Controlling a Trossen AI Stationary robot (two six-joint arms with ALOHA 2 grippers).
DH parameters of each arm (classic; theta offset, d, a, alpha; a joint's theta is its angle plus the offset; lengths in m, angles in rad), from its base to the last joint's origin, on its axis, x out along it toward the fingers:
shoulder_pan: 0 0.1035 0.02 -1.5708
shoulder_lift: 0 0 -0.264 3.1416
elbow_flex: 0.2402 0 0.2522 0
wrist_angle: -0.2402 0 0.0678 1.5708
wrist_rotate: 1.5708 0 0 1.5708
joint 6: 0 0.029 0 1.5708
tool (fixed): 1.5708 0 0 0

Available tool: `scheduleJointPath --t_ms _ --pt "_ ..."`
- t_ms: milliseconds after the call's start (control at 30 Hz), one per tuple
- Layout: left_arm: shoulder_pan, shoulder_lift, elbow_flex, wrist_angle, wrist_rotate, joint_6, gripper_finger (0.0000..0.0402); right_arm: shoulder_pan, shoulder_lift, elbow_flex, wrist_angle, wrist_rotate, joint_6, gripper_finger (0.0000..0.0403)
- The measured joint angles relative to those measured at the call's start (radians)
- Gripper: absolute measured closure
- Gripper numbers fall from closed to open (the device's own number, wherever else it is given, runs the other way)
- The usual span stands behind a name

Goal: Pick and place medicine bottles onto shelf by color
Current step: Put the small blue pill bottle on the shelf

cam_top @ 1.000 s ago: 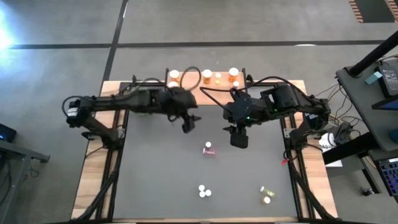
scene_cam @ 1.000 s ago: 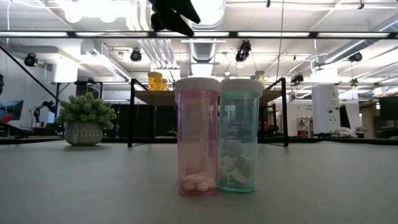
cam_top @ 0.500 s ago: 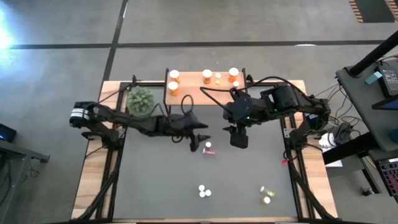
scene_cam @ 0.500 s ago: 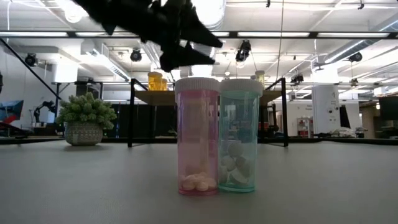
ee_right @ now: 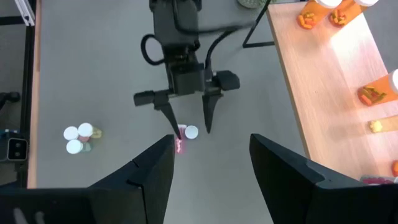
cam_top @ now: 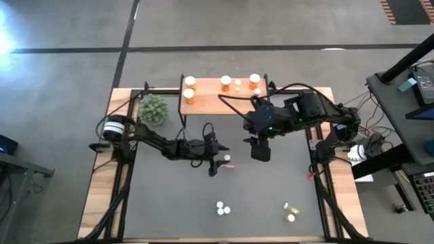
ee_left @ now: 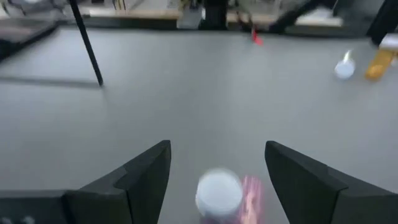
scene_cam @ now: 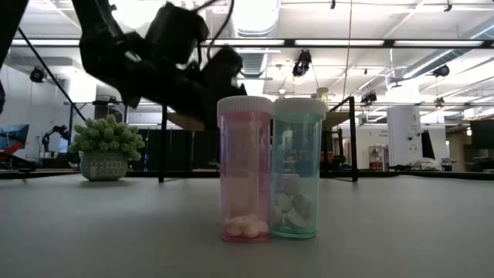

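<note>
My left gripper (cam_top: 215,165) is open low over the grey mat, its fingers on either side of a small pink bottle (cam_top: 228,163) with a white cap. The left wrist view (ee_left: 217,147) shows the bottle (ee_left: 219,193) between the fingers without touching them. The right wrist view shows the same, with the left gripper (ee_right: 188,124) over the bottle (ee_right: 186,134). My right gripper (cam_top: 260,152) hangs open and empty to the right of it. The light-wood shelf (cam_top: 210,102) at the far edge carries several orange bottles (cam_top: 190,87).
A pink and a teal bottle (scene_cam: 270,177) stand close in front of the low camera, and show as a cluster of white caps (cam_top: 222,208) from above. Yellow-green bottles (cam_top: 289,212) lie near the front right. A green spiky plant (cam_top: 152,110) stands left of the shelf.
My left gripper has swung from beside the shelf toward the table's near edge and gone down to the pink bottle, ending with its open fingers around it. The bottles have stayed where they were.
</note>
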Motion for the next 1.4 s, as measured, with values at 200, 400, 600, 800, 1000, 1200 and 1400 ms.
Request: scheduleJointPath --t_ms 200,400,600,800,1000,1200,1400 --pt "-0.007 0.062 0.008 0.041 0.000 0.001 0.0157 0.000 0.000 0.000 0.000 0.000 0.000 0.0204" --pt "-0.006 0.062 0.007 0.001 -0.001 0.001 0.0159 0.000 0.000 0.000 0.000 0.000 0.000 0.0204" --pt "-0.006 0.062 0.006 -0.023 -0.003 0.001 0.0198 0.000 0.000 0.000 0.000 0.000 0.000 0.0204" --pt "-0.006 0.062 0.006 -0.023 -0.003 0.001 0.0262 0.000 0.000 0.000 0.000 0.000 0.000 0.0204" --pt "-0.006 0.061 0.006 -0.022 -0.003 0.001 0.0307 0.000 0.000 0.000 0.000 0.000 0.000 0.0204" --pt "-0.006 0.050 0.007 0.014 -0.003 0.001 0.0303 0.000 0.000 0.000 0.000 0.000 0.000 0.0204" --pt "-0.003 0.023 0.020 0.067 -0.023 0.001 0.0298 0.000 0.000 0.000 0.000 0.000 0.000 0.0204"
